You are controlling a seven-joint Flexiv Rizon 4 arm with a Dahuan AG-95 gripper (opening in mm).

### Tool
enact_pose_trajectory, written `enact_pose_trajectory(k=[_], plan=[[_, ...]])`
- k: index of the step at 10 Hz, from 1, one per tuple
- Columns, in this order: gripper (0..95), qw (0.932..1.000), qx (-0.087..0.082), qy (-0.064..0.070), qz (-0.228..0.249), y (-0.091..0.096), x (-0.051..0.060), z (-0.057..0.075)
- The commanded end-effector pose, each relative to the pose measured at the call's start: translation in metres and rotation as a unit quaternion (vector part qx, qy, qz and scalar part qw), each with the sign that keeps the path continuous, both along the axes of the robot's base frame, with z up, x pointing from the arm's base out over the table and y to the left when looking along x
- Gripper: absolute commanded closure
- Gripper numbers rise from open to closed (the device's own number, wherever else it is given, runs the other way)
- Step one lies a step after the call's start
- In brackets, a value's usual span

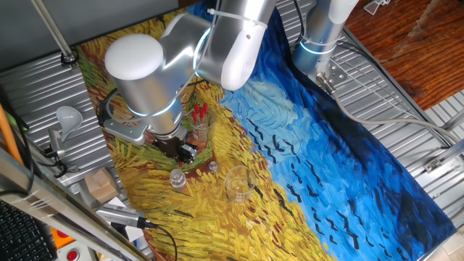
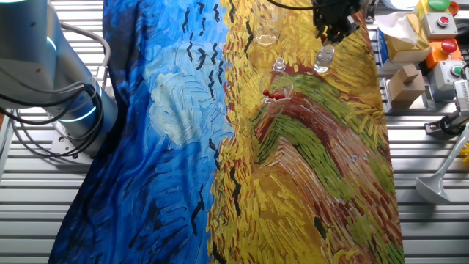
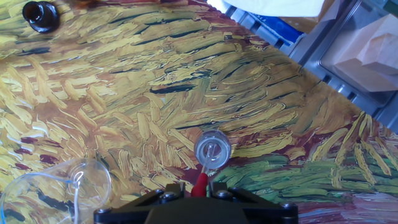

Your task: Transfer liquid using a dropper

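Gripping a dropper by its red bulb, the gripper [image 3: 200, 194] shows only as a dark edge at the bottom of the hand view, its fingers closed narrowly on the red rubber. The dropper [image 3: 199, 185] points away from the camera, so its clear stem can barely be made out. Its tip appears to sit directly above a small clear glass vial [image 3: 212, 149] standing upright on the painted tablecloth [image 3: 149, 93]. That alignment suggests the arm is placed either to draw liquid from the vial or to release it there; which one cannot be told.

Seen from one fixed view, the arm's hand hangs low over the vial [image 1: 177, 178], with a wider beaker [image 1: 238, 184] just beside it. A taller glass [image 1: 201, 125] nearby holds several spare droppers, red bulbs upward, kept upright for easy picking. A dark brown bottle [image 3: 41, 15] stands well apart at the far corner.
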State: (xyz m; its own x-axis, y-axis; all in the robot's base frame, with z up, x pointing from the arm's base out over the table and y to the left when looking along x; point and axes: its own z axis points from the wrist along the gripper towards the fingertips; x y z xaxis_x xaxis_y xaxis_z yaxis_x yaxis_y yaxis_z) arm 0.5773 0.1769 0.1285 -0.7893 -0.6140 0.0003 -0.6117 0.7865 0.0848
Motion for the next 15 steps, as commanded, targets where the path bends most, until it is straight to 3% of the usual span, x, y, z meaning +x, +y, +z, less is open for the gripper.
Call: enact_pose_trajectory(k=[1, 11, 12, 15], plan=[[76.0, 1.0, 0.0, -0.002, 0.0, 0.0004, 0.0005, -0.0006], [76.0, 1.0, -0.003, -0.008, 0.005, 0.0031, 0.0023, -0.0086], [95.0, 0.9999, -0.003, -0.008, 0.005, 0.0031, 0.0024, -0.0088], [95.0, 0.9999, -0.004, -0.009, 0.004, 0.0035, 0.0025, -0.0089]])
